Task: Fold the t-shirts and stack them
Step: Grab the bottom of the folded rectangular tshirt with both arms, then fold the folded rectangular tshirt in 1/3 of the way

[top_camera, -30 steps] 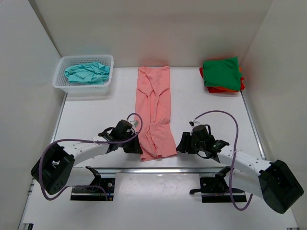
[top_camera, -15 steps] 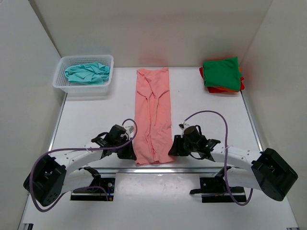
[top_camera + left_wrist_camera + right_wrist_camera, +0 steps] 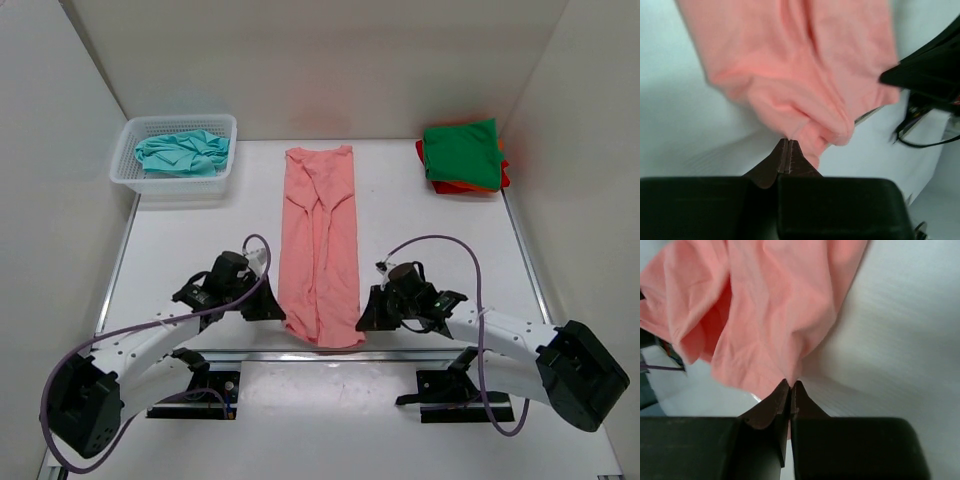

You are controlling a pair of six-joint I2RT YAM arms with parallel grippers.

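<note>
Left gripper (image 3: 789, 146) and right gripper (image 3: 790, 387) pinch the near hem of the salmon pink t-shirt (image 3: 320, 235); it has slid nearer.

Soft cloth on a smooth matt table

We see the salmon pink t-shirt (image 3: 320, 240) as soft, matt, creased cloth; the table (image 3: 200, 240) is smooth, matt white; the basket (image 3: 175, 186) at its far left corner is white plastic mesh.

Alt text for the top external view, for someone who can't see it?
The left gripper and right gripper are shut on the near corners of a salmon pink t-shirt lying centrally. A teal t-shirt sits in a white basket far left; a folded stack, green t-shirt on top, far right.
</note>
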